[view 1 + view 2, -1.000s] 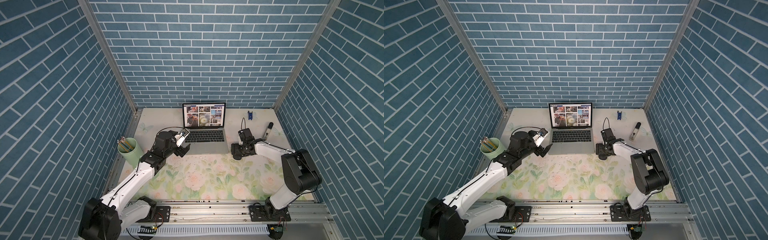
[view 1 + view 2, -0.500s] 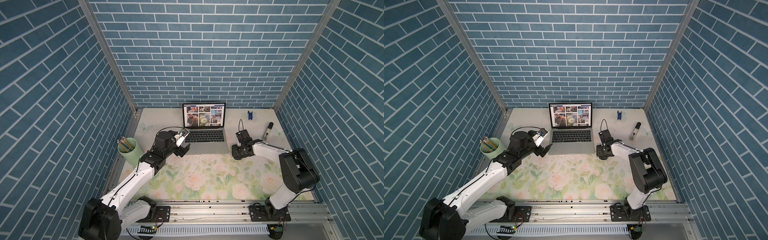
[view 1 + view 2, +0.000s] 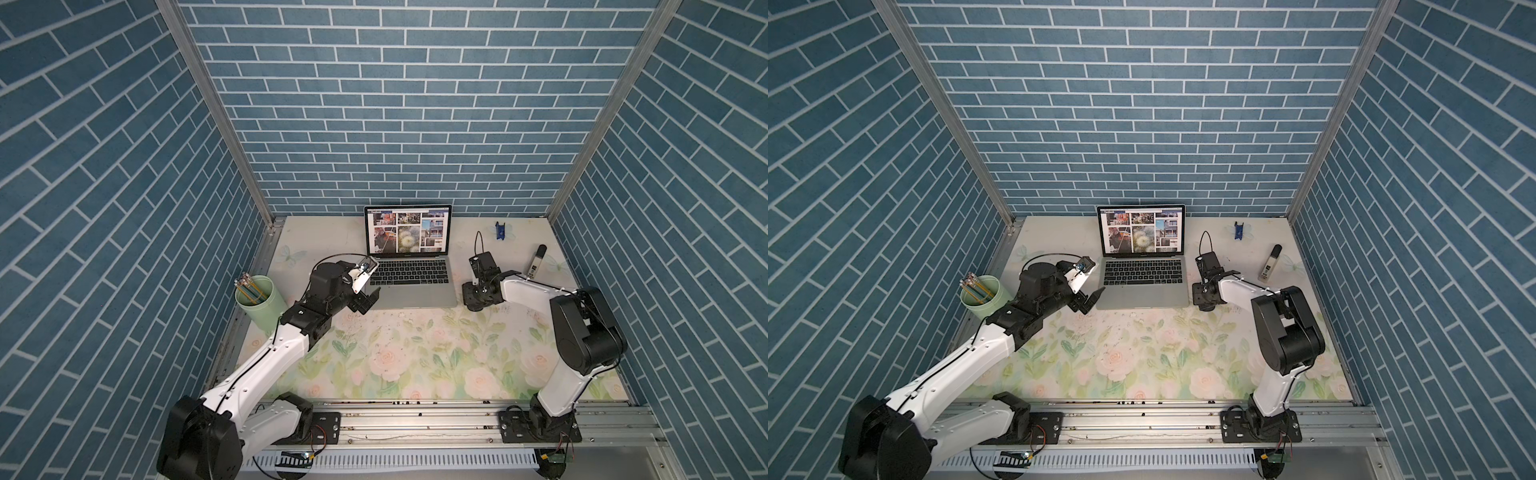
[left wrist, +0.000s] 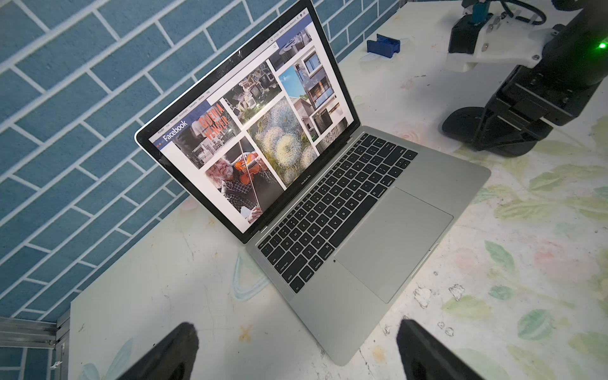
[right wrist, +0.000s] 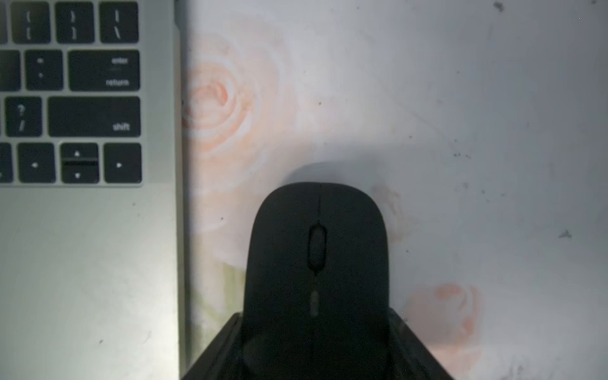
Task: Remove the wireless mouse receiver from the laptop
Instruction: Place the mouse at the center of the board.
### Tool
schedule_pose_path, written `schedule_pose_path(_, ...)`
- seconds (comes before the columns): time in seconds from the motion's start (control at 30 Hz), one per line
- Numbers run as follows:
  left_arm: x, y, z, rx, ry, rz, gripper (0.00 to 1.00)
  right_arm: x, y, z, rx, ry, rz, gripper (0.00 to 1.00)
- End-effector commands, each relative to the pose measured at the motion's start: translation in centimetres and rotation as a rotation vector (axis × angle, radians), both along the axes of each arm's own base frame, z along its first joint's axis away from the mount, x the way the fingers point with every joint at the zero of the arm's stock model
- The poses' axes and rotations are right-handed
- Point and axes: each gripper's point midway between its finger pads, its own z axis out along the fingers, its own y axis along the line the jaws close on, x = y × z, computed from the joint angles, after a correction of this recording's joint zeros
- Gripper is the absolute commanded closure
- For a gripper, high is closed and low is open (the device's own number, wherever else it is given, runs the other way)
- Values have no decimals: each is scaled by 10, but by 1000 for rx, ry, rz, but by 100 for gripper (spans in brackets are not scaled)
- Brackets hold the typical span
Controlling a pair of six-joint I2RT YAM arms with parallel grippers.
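Note:
The silver-grey laptop (image 3: 411, 291) (image 3: 1142, 293) stands open at the back middle of the table, its screen showing photos. My left gripper (image 3: 368, 300) (image 4: 297, 329) hovers open just off the laptop's front left corner, with nothing between its fingers. My right gripper (image 3: 478, 291) (image 5: 316, 316) is on the table right of the laptop, shut on the sides of the flat black mouse (image 5: 316, 246) (image 4: 460, 125). The wireless mouse receiver is hidden; no stub shows on the laptop edges (image 5: 179, 197) in view.
A green cup of pencils (image 3: 257, 299) stands at the left table edge. A small blue clip (image 3: 500, 230) and a black-capped white stick (image 3: 537, 264) lie at the back right. Blue brick walls close in three sides.
My right gripper's jaws have narrowed onto the mouse and the wrist shifted slightly toward the laptop. The left arm has not moved.

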Motion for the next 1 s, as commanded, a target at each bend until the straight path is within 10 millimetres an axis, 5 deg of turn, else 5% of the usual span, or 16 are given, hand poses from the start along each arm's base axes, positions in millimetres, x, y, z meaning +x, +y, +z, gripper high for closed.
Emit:
schedule_pose_path(0.0,-3,3,0,-8,-3,3,0,-16,-16,-24,-77,94,23,37)
schedule_pose_path(0.27,-2,2,-4,-5,9,1,0,-22,-19,-28,-79,104,21,19)
schedule_pose_path(0.3,-1,2,-5,-5,9,1,0,-21,-20,-27,-80,100,18,1)
schedule_pose_path(0.43,-2,2,-4,-8,7,1,0,-19,-17,-21,-64,84,22,0)
schedule_pose_path(0.53,-2,3,-1,-7,3,4,1,-13,-11,2,-25,29,29,0)
schedule_pose_path(0.63,2,6,9,-21,-26,30,1,-8,-1,51,27,-73,53,0)
schedule_pose_path(0.77,12,24,41,-102,-148,152,0,-8,0,159,24,-416,78,0)
schedule_pose_path(0.87,24,70,71,-210,-316,415,0,-26,-30,240,9,-855,2,0)
schedule_pose_path(0.9,26,92,78,-254,-366,530,0,-35,-44,254,-5,-997,-34,0)
schedule_pose_path(0.97,27,131,78,-321,-423,733,0,-49,-71,252,-115,-1154,-91,0)
